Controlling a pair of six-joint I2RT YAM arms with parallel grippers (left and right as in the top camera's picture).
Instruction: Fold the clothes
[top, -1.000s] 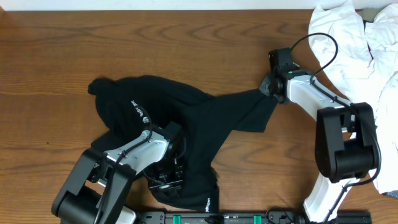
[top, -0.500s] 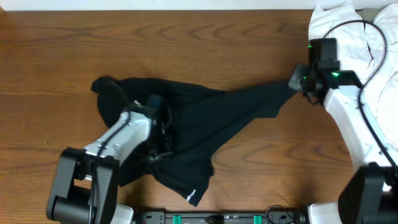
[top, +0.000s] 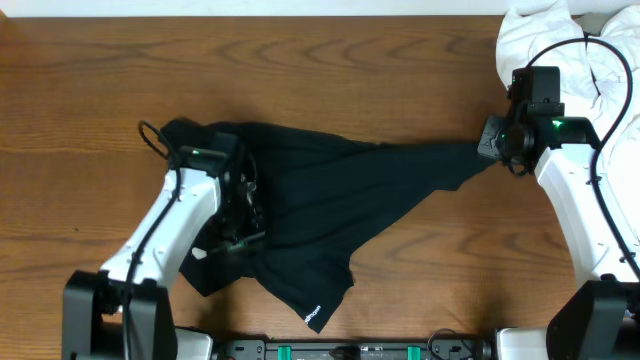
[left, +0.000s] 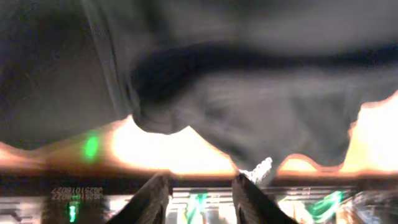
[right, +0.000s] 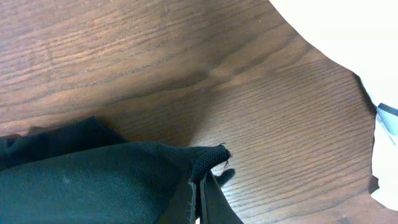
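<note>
Though still uneven, black garment (top: 330, 200) now wider.

My bench (top: 330, 70) is dark brown wood with a strong grain. The black garment (top: 330, 205) lies stretched across its middle, and a heap of white garments (top: 540, 40) rests on its far right corner.

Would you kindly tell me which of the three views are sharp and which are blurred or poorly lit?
Overhead: sharp and evenly lit, though the black garment shows little detail against the wooden table. Left wrist: heavily blurred, dark fabric above an overexposed orange glow. Right wrist: crisp wood grain, and the cloth corner pinched in the right gripper is in focus.
</note>
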